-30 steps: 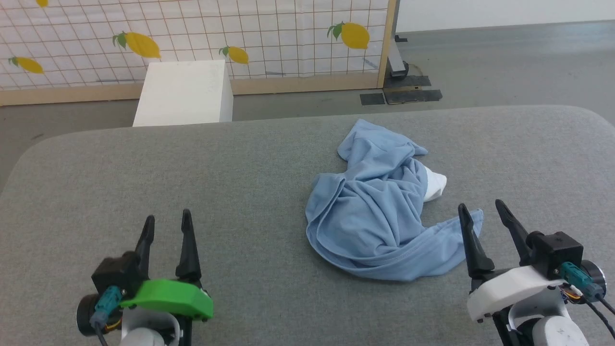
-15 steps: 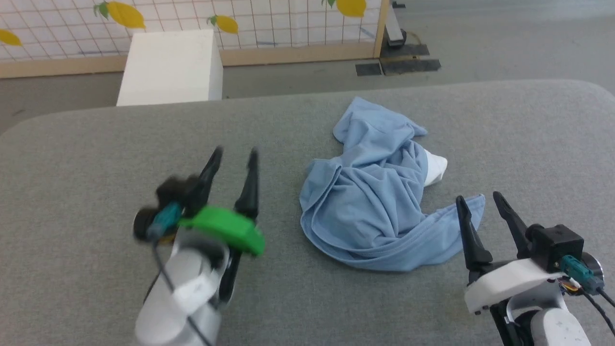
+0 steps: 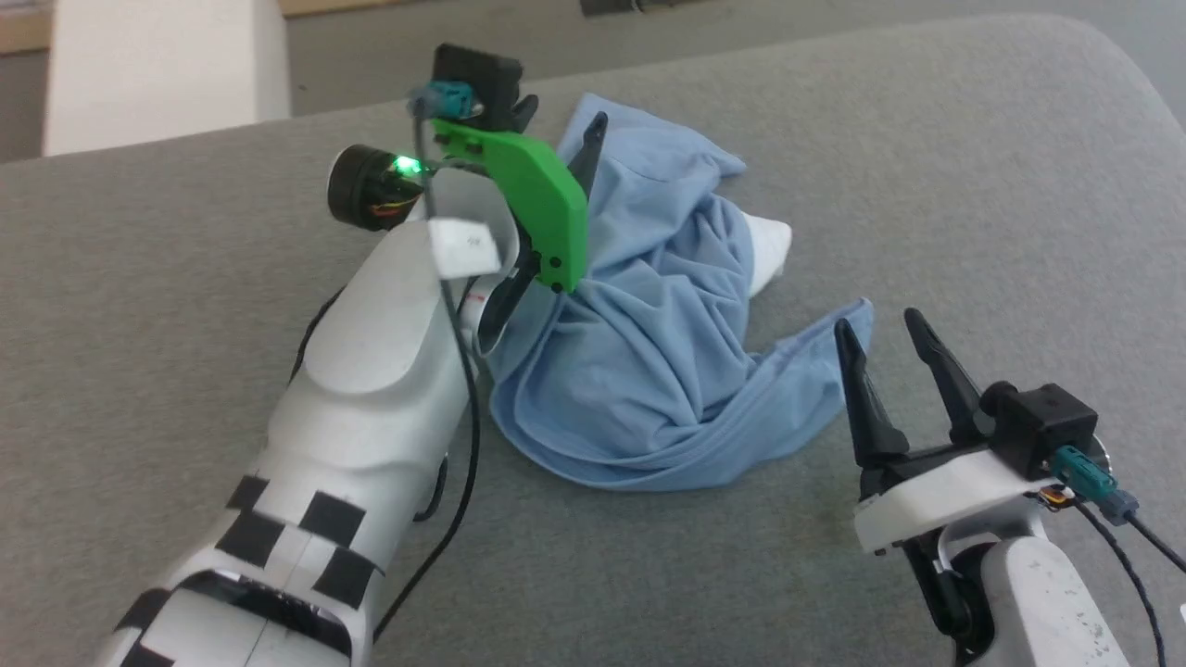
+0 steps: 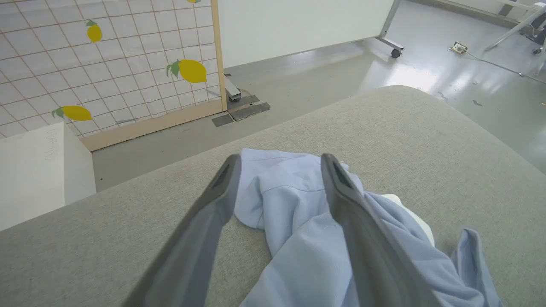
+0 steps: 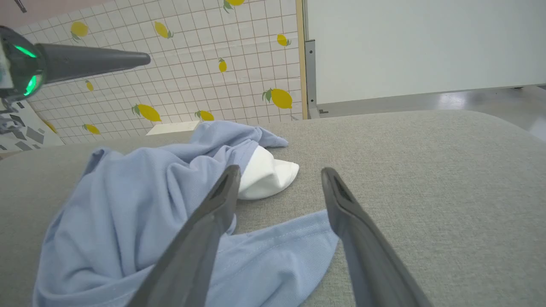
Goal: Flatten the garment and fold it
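Swinging up from the lower left, the left tool has crossed the table to the far left side of the garment. The head camera has tipped down as well, so the shift of the whole scene is not the shirt moving. The right tool sits much where it was, just beside the near right hem.

The garment lies right of the table's centre as a crumpled blue heap. Its white part pokes out on the right, and a hemmed tail curls toward the right tool.

Both tools are released and empty. In the left wrist view the fingers are parted over the far edge of the cloth, one over the bare table and one over the folds. Whether they touch it I cannot tell. In the right wrist view the fingers stand apart with the hem tail lying between them.

Flattening has not begun; this looks like the reach for a first hold. Next, the left tool likely needs to drop onto the far edge and clench on a single layer, not a bunch. The right tool would then take the near hem, so the two can draw the shirt open.
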### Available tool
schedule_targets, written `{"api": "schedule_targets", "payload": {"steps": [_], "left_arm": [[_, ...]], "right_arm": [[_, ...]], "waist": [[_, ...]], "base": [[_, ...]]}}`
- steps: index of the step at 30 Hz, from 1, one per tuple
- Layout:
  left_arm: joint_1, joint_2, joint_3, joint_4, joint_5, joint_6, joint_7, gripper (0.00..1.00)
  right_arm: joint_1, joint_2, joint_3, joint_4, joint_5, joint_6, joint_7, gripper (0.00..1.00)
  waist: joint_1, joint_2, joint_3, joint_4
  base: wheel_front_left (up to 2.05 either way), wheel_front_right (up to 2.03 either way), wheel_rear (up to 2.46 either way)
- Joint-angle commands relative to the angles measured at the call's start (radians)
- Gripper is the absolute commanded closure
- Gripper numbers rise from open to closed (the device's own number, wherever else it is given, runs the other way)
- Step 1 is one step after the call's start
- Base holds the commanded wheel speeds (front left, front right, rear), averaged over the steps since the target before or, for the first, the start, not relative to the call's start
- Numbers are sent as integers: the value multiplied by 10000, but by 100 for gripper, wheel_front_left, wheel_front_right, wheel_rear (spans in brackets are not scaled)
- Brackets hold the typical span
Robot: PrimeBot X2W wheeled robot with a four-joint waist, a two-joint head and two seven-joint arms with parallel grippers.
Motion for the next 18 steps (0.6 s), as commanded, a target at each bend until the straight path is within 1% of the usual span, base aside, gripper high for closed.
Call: {"api": "schedule_targets", "payload": {"steps": [1, 6, 9, 13, 14, 15, 16, 18], "left_arm": [[-281, -19, -235, 270, -135, -68, 306, 0], [-854, -20, -1014, 1010, -655, -262, 1659, 0], [-991, -21, -1317, 1258, -854, -295, 2159, 0], [-1148, -21, -1657, 1615, -868, -267, 2534, 0], [-1147, -21, -1729, 1668, -918, -282, 2643, 33], [-1127, -21, -1801, 1696, -1026, -308, 2762, 90], [-1112, -21, -1852, 1690, -1109, -328, 2813, 100], [-1103, -21, -1912, 1641, -1213, -325, 2709, 100]], "right_arm": [[-211, 5, 86, 129, 131, -15, -157, 0], [-490, 5, 199, 627, 372, -15, -518, 0], [-580, 5, 239, 860, 409, -15, -644, 0], [-730, 5, 294, 1084, 493, -15, -775, 0], [-747, 5, 312, 1119, 506, -15, -796, 0], [-764, 5, 336, 1164, 521, -15, -818, 0], [-771, 5, 352, 1197, 524, -15, -834, 0], [-766, 5, 346, 1263, 504, -15, -860, 0]], "waist": [[-1, -1, 1078, -1124], [-1, -1, 1347, -1545], [-1, -1, 1352, -1635], [-1, -1, 1272, -1689], [-1, -1, 1234, -1680], [-1, -1, 1176, -1661], [-1, -1, 1124, -1634], [-1, -1, 994, -1539]], "base": [[0, 0, 0], [0, 0, 0], [0, 0, 0], [0, 0, 0], [0, 0, 0], [0, 0, 0], [0, 0, 0], [0, 0, 0]]}}
